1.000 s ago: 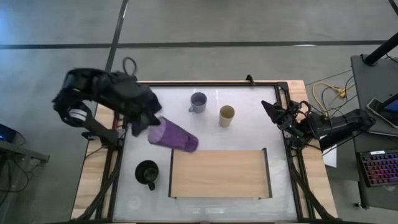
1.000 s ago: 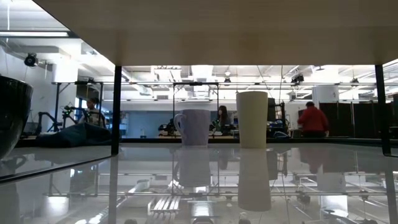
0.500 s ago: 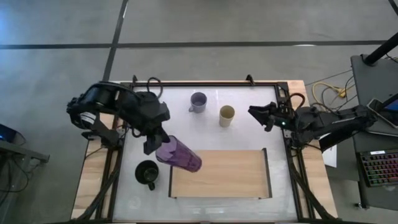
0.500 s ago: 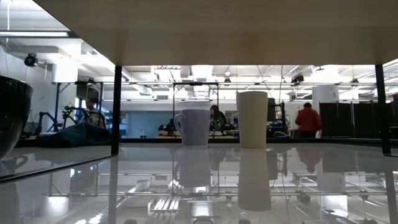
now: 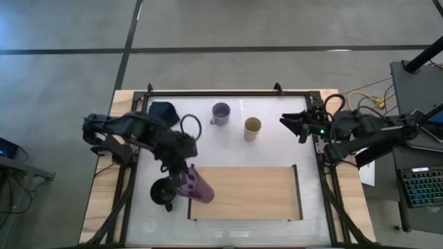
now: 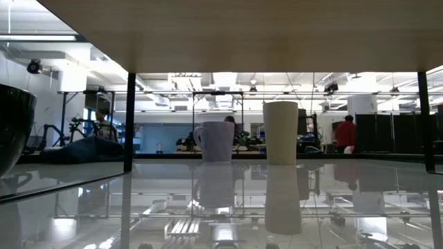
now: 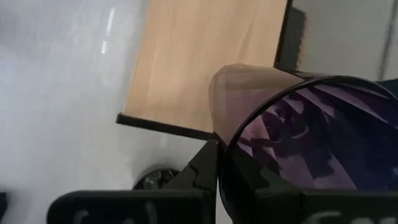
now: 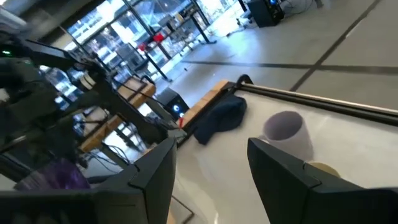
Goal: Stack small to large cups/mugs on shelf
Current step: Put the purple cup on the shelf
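My left gripper [image 5: 183,177] is shut on the translucent purple tumbler [image 5: 198,188], which hangs tilted over the left end of the light-wood shelf [image 5: 249,194]. The black mug [image 5: 163,193] stands on the table just left of the shelf. The grey-lavender mug [image 5: 221,113] and the pale yellow cup [image 5: 252,128] stand upright on the table beyond the shelf. My right gripper [image 5: 293,126] is open and empty at the table's right side, level with the yellow cup. My left gripper holds the tumbler at its open rim [image 7: 219,144], one finger [image 7: 202,171] outside the wall and the other seemingly inside. The fingers come from the table's left, slanting down. The tumbler is lifted clear, tilted, with its closed end toward the shelf board.
A dark blue cloth [image 5: 163,111] lies at the table's far left corner. The shelf's black end rails [image 5: 190,194] [image 5: 297,190] stand at its two short ends. In the low view the shelf board [image 6: 242,34] spans overhead, with both far cups behind it. People move in the room beyond.
My left gripper has carried the tumbler from just beyond the shelf toward the near edge and slightly right, to the shelf's left end. The tumbler has tipped from lying nearly flat toward upright. My right gripper has moved a little toward the table's left, staying open.
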`<state>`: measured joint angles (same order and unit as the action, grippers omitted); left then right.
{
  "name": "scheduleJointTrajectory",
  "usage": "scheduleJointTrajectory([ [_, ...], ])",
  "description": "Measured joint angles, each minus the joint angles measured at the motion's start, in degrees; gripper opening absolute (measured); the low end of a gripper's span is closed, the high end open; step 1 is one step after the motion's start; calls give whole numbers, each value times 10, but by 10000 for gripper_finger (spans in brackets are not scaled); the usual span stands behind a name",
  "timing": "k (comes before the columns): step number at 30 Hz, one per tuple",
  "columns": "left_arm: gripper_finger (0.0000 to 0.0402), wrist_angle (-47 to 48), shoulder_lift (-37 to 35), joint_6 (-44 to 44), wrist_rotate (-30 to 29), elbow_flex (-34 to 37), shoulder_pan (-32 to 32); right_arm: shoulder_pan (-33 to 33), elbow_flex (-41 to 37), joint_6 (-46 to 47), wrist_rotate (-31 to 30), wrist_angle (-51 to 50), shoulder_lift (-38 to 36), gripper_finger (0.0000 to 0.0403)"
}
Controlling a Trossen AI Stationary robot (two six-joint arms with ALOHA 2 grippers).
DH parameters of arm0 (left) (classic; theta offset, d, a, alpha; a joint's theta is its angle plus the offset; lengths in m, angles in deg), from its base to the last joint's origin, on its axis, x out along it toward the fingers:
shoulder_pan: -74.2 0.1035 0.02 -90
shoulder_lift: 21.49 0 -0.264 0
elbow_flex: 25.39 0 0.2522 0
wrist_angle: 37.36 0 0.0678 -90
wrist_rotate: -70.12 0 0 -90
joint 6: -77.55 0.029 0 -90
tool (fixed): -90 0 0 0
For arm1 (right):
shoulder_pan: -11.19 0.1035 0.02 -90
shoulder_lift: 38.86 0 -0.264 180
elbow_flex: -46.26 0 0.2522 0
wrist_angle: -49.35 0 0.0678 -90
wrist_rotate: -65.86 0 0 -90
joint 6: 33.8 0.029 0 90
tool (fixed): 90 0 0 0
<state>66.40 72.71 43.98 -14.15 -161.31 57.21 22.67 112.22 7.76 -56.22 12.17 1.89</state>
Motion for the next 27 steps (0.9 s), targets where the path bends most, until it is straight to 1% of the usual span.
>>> scheduleJointTrajectory([
  [4, 0, 0, 18, -4, -22, -5, -12, 0, 7, 0, 15, -2, 4, 192],
  [11, 0, 0, 51, -1, -22, -8, -17, 0, 10, 18, 66, -1, 31, 192],
  [15, 0, 0, 50, -1, -20, -19, -17, 0, 10, 31, 79, -1, 56, 192],
  [17, 0, 0, 48, -5, -21, -22, -17, 0, 10, 41, 94, 0, 71, 192],
  [19, 0, 0, 46, -5, -21, -25, -17, 0, 10, 52, 118, 1, 89, 192],
  [24, 0, 0, 43, -5, -21, -24, -17, 0, 10, 69, 215, 26, 152, 191],
  [25, 0, 0, 43, -5, -20, -22, -17, 1, 10, 67, 228, 41, 166, 190],
  [27, 0, 0, 44, -5, -20, -22, -17, 7, 10, 57, 235, 75, 195, 177],
])
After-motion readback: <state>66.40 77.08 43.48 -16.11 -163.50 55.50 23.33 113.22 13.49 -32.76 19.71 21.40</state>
